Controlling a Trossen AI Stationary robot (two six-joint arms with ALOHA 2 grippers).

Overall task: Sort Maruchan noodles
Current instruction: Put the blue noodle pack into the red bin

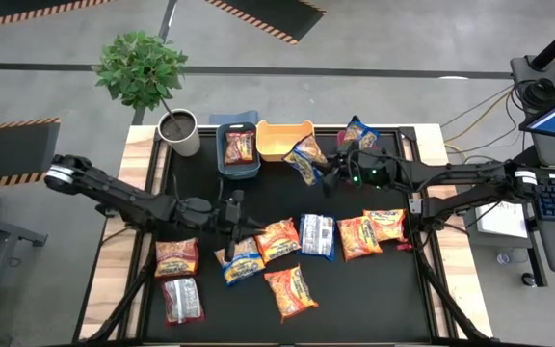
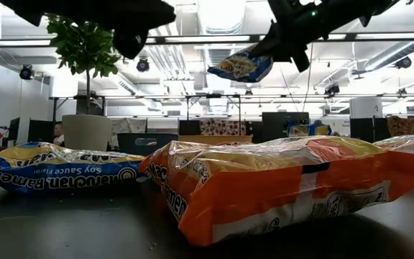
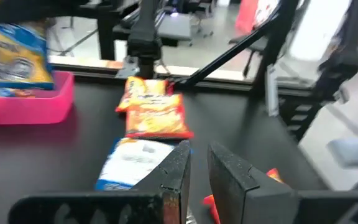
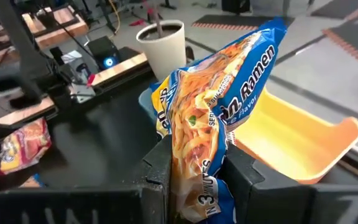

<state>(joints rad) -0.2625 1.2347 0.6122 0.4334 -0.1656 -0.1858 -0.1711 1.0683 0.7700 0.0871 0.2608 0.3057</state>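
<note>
The right claw (image 4: 194,171) pinches one blue packet (image 4: 219,118) and holds it in the air just beside the yellow bin (image 1: 282,138). One red packet (image 1: 239,146) lies in the blue bin (image 1: 222,159). The left claw (image 1: 233,224) is nearly closed and holds nothing, above eight packets (image 1: 279,239) on the black surface (image 1: 355,299).

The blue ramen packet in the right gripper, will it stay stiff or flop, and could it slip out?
The blue ramen packet stands tall above the right gripper without folding, so it is probably fairly stiff and light. Its wrapper looks glossy and crinkled, and only the lower end is pinched, so it might twist or slip if swung fast.
</note>
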